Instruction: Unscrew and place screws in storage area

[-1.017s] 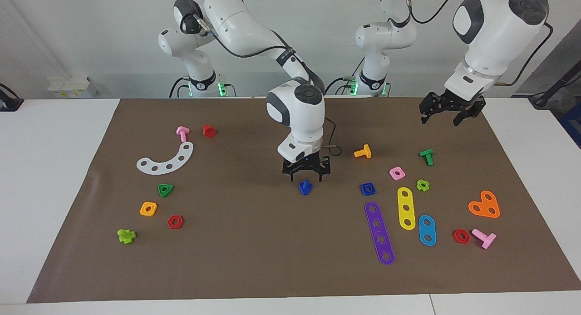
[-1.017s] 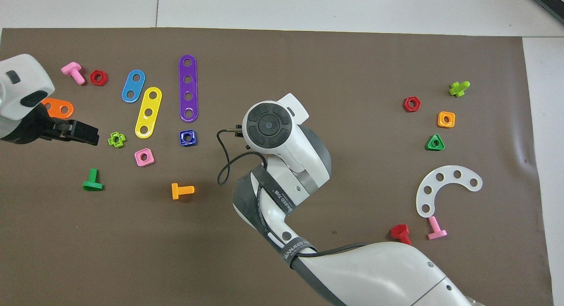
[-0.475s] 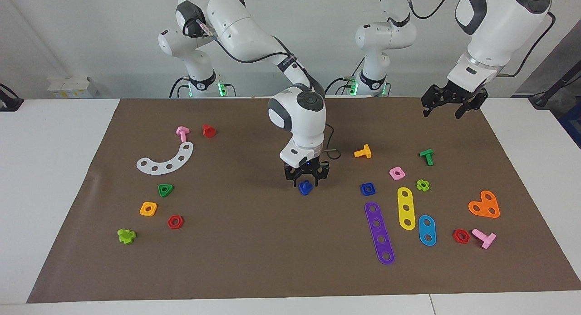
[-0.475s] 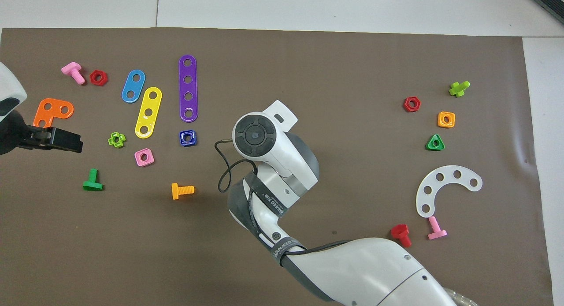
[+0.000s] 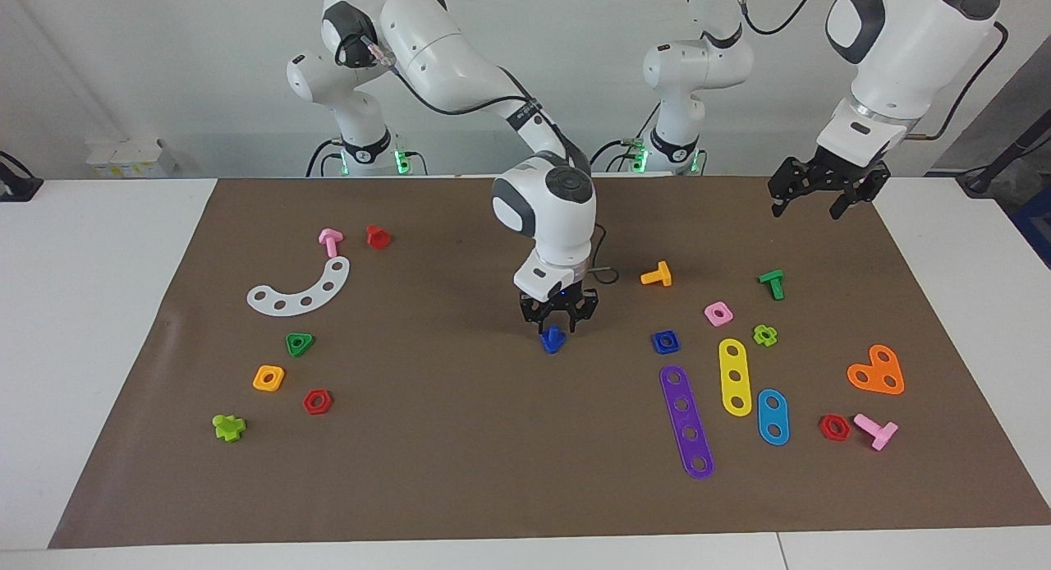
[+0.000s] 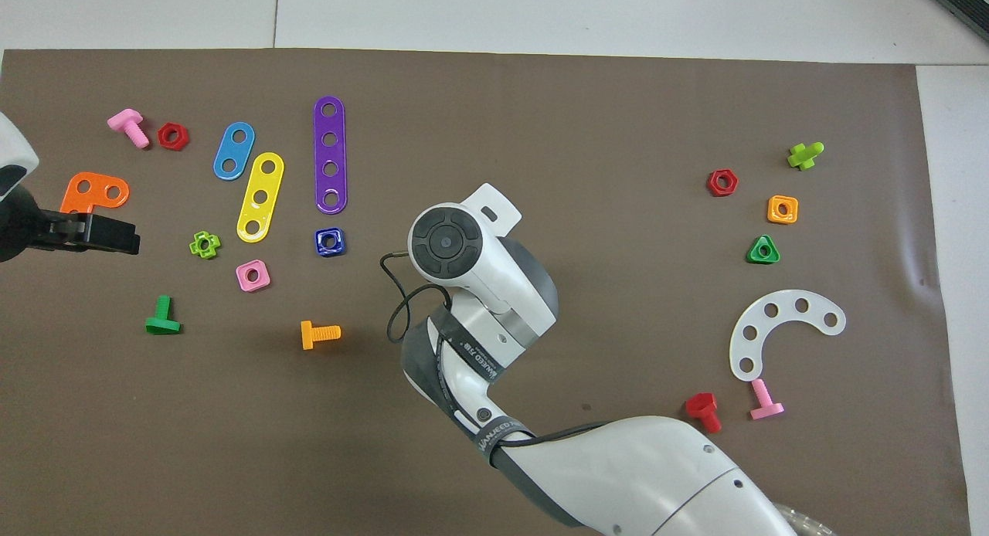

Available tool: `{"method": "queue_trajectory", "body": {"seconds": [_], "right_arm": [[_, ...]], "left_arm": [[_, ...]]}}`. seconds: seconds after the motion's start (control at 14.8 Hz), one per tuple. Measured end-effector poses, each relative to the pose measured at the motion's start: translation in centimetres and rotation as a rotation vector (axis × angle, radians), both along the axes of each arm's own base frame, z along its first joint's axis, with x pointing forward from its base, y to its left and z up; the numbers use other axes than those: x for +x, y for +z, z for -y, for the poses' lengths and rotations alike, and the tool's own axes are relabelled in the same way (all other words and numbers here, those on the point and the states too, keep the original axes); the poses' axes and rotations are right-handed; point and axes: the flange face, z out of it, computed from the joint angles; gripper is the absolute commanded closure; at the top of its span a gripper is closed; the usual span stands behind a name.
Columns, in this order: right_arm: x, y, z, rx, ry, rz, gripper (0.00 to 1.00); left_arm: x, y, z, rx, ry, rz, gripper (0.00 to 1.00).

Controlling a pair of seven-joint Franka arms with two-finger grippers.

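The blue screw (image 5: 553, 339) stands on the brown mat (image 5: 460, 438) near its middle, head down and shank up. My right gripper (image 5: 557, 324) comes straight down on it, fingers part open around the shank's top, not yet closed on it; the screw still rests on the mat. In the overhead view the right arm's wrist (image 6: 452, 242) hides both screw and gripper. The storage area is the mat stretch around the white curved strip (image 5: 300, 291) (image 6: 780, 327) at the right arm's end. My left gripper (image 5: 809, 207) (image 6: 116, 239) hangs open and empty, raised over the mat's edge at the left arm's end.
A blue square nut (image 5: 665, 342), purple strip (image 5: 686, 422), yellow strip (image 5: 734, 376), blue strip (image 5: 773, 416), orange bolt (image 5: 657, 274), green bolt (image 5: 772, 283) and orange plate (image 5: 877, 371) lie toward the left arm's end. Green, orange and red nuts (image 5: 317, 402) lie by the white strip.
The right gripper sank onto the blue screw and its fingers drew in from wide open. The left gripper rose and pulled back toward the mat's edge.
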Motion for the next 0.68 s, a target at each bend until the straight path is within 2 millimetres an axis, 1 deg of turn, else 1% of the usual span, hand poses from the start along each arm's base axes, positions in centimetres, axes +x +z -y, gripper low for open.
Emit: {"method": "queue_trajectory", "body": {"seconds": [0.27,0.68], "right_arm": [[0.3,0.2,0.0,0.018,0.000,0.022,0.58],[0.1,-0.8,0.2,0.024,0.003,0.027,0.60]], "left_arm": [[0.0,-0.1,-0.3,0.001,0.005,0.001,0.00],[0.0,-0.1,-0.7,0.001,0.012,0.001,0.00]]}}
